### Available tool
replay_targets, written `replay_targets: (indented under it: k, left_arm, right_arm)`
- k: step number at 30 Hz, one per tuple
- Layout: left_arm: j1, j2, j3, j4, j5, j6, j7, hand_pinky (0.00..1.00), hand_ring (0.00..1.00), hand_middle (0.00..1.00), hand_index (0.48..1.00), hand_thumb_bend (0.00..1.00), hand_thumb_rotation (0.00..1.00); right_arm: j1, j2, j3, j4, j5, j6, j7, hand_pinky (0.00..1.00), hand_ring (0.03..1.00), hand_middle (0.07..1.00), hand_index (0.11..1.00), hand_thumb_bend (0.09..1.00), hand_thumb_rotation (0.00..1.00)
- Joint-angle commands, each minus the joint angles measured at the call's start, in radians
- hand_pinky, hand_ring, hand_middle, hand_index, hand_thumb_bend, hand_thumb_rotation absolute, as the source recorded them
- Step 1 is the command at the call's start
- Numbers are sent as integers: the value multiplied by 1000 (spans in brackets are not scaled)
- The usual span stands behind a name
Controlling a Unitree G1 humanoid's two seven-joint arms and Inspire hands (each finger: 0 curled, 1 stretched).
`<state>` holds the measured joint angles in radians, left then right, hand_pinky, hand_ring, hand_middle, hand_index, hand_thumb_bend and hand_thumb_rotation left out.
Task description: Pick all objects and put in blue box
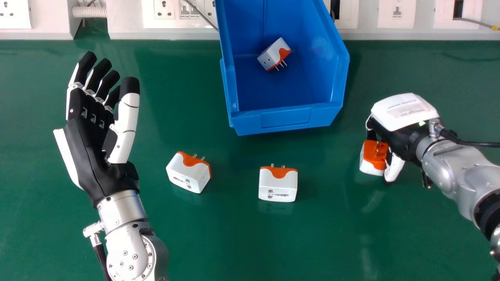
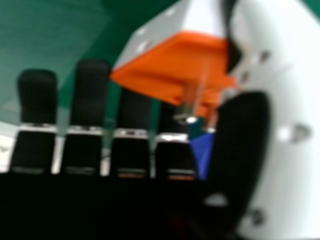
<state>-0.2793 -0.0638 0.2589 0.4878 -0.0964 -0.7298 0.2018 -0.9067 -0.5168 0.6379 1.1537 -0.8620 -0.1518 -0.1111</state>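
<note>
At the right of the head view my right hand is curled around a white and orange adapter, its thumb against the near side. The right hand view has the same adapter, prongs showing, between the thumb and fingers of my right hand. Two more adapters rest on the green table: one left of centre, tilted, and one near the middle. Another adapter lies inside the blue box. My left hand is at the left with relaxed, straight fingers, holding nothing.
White wall trunking with sockets runs along the table's back edge, behind and beside the box. A thin grey cable hangs by the box's left rim. The green table extends in front of the adapters.
</note>
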Motion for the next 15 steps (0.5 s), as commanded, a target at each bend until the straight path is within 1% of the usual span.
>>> replay_targets:
  k: [1,5,6,8,12,13,15]
  left_arm:
    - [-2,3,-5,-18,10,-18,0,767,792,806,815,698,400]
    - [-1,4,-6,-20,13,-15,1,766,792,806,815,698,400]
    - [-1,3,-6,-21,13,-15,1,766,792,806,815,698,399]
    - [-2,4,-6,-19,13,-17,0,766,792,806,815,698,399]
    - [-4,7,-4,-13,19,-18,5,766,792,806,815,698,399]
    - [-5,6,-4,-14,20,-17,6,767,791,806,815,698,399]
    - [-6,6,-4,-14,20,-16,7,767,791,806,815,698,399]
  right_arm:
    - [-22,-38,-42,-48,34,0,-17,326,439,499,557,502,2]
    - [-24,-59,-80,-95,52,9,-2,323,437,496,557,500,2]
    - [-24,-67,-89,-113,55,13,10,305,424,485,550,503,1]
    - [-20,-89,-112,-167,66,22,53,305,424,485,550,503,1]
    - [-3,-126,-155,-283,83,55,150,298,412,479,548,504,1]
    - [10,-139,-171,-332,94,63,178,309,410,479,542,507,0]
    - [35,-155,-196,-405,109,77,214,309,410,479,542,507,0]
